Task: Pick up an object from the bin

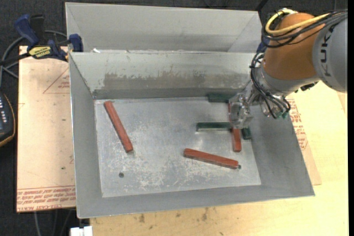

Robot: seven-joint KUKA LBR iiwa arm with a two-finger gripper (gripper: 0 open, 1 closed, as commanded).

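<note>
— While the arm (332,58) hung in over the right wall of the grey bin (166,196), where were its fingers (239,112)?

— Low over the right side of the bin floor, toward the far wall. They were just above the spot where two sticks met: a short red stick (237,141) and a dark green stick (213,126).

— How did those two lie?

— The short red stick ran near to far, with its middle by the fingers. The dark green stick lay left to right, with its right end at the same place, partway along the red one. Whether they touched I could not tell.

— Were the fingers open, and did they have hold of anything?

— I could not tell. The wrist, under its orange cover (287,52), sat in the way, so I could not say how far they were parted or whether either stick was between them.

— What else lay in the bin?

— A longer red stick (211,158) lay slightly slanted on the near side of the short one, its right end close to that stick's near end but apart from it. A left red stick (119,126) lay well apart on the left side, slanted, its far end further left. A second green piece (217,98) lay at the foot of the far wall, just left of the wrist.
</note>
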